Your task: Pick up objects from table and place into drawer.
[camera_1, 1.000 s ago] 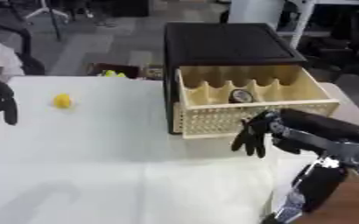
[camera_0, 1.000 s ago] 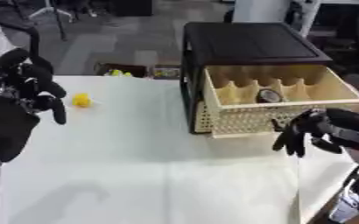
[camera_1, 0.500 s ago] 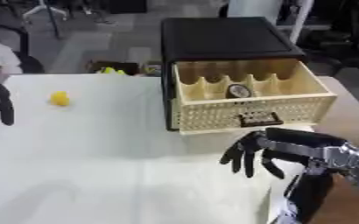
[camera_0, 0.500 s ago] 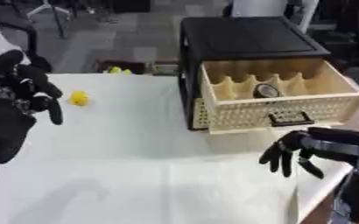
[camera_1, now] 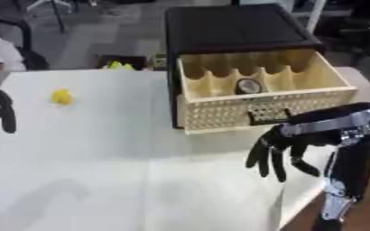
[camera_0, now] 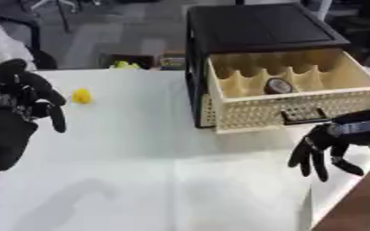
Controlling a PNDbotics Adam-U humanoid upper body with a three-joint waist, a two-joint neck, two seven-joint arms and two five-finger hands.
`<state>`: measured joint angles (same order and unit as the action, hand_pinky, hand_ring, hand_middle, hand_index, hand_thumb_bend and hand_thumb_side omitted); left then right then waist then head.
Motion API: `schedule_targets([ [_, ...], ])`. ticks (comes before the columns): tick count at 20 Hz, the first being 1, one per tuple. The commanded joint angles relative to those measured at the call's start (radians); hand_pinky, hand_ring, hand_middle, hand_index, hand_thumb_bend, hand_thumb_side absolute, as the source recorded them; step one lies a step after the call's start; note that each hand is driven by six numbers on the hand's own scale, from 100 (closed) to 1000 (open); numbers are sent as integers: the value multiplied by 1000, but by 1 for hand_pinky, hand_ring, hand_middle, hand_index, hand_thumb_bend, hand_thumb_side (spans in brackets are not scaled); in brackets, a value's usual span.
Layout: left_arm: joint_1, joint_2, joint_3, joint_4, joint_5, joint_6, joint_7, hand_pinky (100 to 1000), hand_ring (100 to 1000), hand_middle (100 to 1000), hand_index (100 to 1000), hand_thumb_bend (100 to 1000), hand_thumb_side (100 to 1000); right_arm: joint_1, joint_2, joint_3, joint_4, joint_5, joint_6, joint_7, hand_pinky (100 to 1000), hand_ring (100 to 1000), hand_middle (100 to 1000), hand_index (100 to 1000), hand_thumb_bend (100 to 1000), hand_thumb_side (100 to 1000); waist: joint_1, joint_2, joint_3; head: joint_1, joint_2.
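A white table (camera_0: 141,149) is being looked down on, with a black cabinet (camera_0: 255,27) sitting at its far right side and its cream, perforated-front drawer (camera_0: 298,106) being left pulled out toward the camera. Inside the drawer, a row of scalloped dividers is being shown along the back, and one small round object (camera_0: 278,85), dark with a pale face, is lying near the middle of the compartment. A small yellow object (camera_0: 81,95) is being left on the tabletop at the far left, well apart from the drawer; what it actually is can't be made out, just a yellow blob really. The right hand (camera_1: 279,146) is being held low in front of the drawer's lower right corner, near it but not touching, fingers spread and pointing down toward the table, nothing being gripped. The left hand (camera_0: 26,90) is being held up at the left edge, fingers relaxed and a bit curved, nothing held in it either, with the yellow object sitting just beyond its fingertips. A few more yellowish things (camera_0: 125,66) are being glimpsed past the table's far edge, too blurry to tell.
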<state>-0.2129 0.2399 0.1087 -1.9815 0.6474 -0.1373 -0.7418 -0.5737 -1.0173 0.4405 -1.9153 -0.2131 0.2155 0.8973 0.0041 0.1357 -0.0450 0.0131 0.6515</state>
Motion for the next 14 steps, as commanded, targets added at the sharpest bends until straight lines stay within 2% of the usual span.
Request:
schedule_targets([
  [1,-14,2,9,-18,-15,-6,-11,481,700,695,899,103,1000,-24,-16,-15,15,15,5,10,268,588,647,831,958,338,0,-4,5,-4,-22],
  [11,-15,-12,7,-18,-38,-12,-32,480,699,694,898,101,1000,-62,22,18,98,61,0,10,287,595,657,835,921,306,3,16,38,-17,-47],
  [14,-16,-15,7,-18,-41,-12,-33,480,700,694,898,102,1000,-64,28,29,120,76,0,10,314,605,673,838,886,276,2,19,44,-22,-51],
])
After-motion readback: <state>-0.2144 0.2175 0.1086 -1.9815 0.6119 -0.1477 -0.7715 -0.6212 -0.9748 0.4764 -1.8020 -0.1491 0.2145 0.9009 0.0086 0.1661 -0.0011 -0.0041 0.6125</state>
